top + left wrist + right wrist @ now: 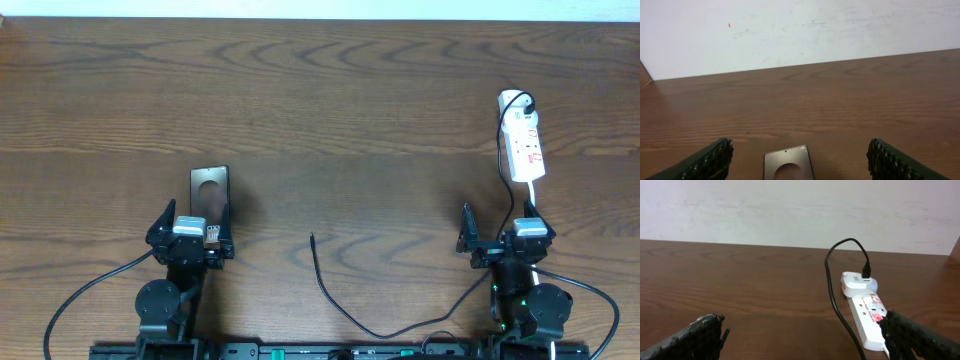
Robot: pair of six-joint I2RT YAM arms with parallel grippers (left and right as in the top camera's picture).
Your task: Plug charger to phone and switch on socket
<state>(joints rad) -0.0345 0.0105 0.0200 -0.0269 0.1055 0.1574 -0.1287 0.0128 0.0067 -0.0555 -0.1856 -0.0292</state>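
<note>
**Both grippers open above the table; charger tip lying apart from the phone**

The left gripper point(191, 230) has its jaws spread wide and holds nothing. The phone point(210, 195) lies flat on the wooden table point(350, 90) just ahead of it; in the left wrist view its far end sits between the two fingers point(710, 161).

The right gripper point(802, 322) is likewise spread and empty. The socket point(524, 145) lies ahead of it, to its right. The charger point(335, 300) runs from a white adapter point(858, 282) at the socket's rounded end. Its free tip rests on the table between the arms, well apart from the phone.
</note>
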